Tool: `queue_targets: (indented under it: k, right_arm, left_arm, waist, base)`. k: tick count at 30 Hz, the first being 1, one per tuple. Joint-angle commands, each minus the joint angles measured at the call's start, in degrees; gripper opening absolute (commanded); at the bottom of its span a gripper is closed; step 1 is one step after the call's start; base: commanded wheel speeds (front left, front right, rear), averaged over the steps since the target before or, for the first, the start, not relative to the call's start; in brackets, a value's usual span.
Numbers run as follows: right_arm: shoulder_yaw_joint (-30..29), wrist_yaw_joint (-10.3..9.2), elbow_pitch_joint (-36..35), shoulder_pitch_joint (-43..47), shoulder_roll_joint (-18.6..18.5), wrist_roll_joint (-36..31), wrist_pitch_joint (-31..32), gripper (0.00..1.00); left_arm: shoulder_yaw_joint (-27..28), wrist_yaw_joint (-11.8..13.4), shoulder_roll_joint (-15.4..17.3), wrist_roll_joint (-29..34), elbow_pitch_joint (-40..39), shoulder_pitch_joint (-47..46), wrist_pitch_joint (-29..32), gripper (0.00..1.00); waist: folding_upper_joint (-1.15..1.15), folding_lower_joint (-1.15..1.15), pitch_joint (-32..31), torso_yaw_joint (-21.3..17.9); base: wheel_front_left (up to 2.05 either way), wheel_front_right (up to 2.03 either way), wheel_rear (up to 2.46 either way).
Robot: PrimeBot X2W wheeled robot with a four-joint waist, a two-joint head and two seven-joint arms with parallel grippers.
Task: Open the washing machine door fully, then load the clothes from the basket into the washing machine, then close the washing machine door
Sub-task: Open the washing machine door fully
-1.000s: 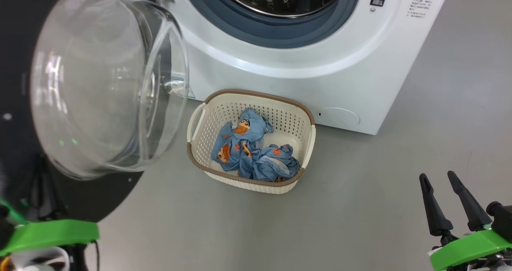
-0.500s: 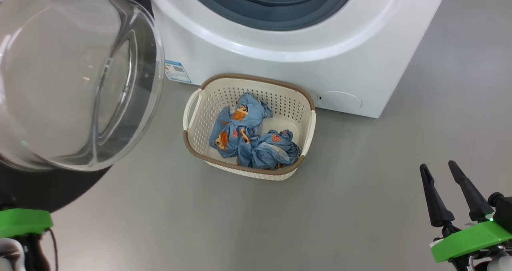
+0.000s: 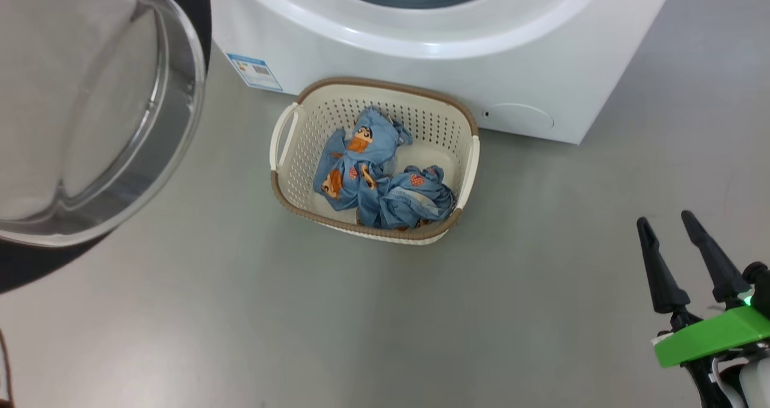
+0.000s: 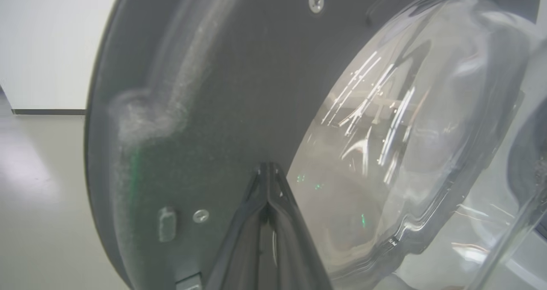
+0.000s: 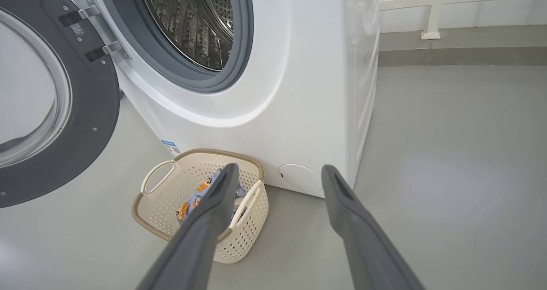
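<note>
Grey floor [image 3: 361,336] takes up more of the head view than a second ago, because the camera has tipped down. The drum opening has slid off the top edge, and the basket [image 3: 301,173] and the right end effector [image 3: 665,218] both sit higher in that view. The gap between the washing machine door [image 3: 90,107] and the basket looks wider than before, though the camera's own shift may account for part of that.

The door stands swung out to the left of the washing machine [image 3: 421,53] on its hinges [image 5: 94,12], its clear bowl bulging from the black ring. The steel drum [image 5: 192,20] lies bare inside the blue-grey gasket [image 5: 239,46].

The basket rests on the floor just in front of the machine, near a small blue label [image 3: 255,71]. The clothes [image 3: 373,179] lie crumpled in it, light blue with orange figures.

The left end effector [image 4: 268,170] has its fingers pressed together, tips at the edge of the glass; contact cannot be told. The right one has its fingers spread and holds nothing.
</note>
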Motion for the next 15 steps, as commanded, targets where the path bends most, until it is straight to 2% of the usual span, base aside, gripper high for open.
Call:
queue_targets:
  k: [1,15]
  right_arm:
    - [1.4,0.09,-1.4,-0.8,-1.0,-0.5,-0.7,1.00]
    - [1.6,0.09,-2.0,-3.4,-2.7,-0.5,-0.7,1.00]
  left_arm:
    - [2.3,0.1,4.1,0.9,-0.6,-1.4,-0.3,0.00]
    - [7.9,-0.5,10.2,4.2,10.1,-9.2,-0.3,0.00]
  waist:
    - [0.00,0.00,1.4,-0.1]
    - [0.00,0.00,6.4,-0.7]
  base:
    - [0.00,0.00,0.00]
    - [0.00,0.00,0.00]
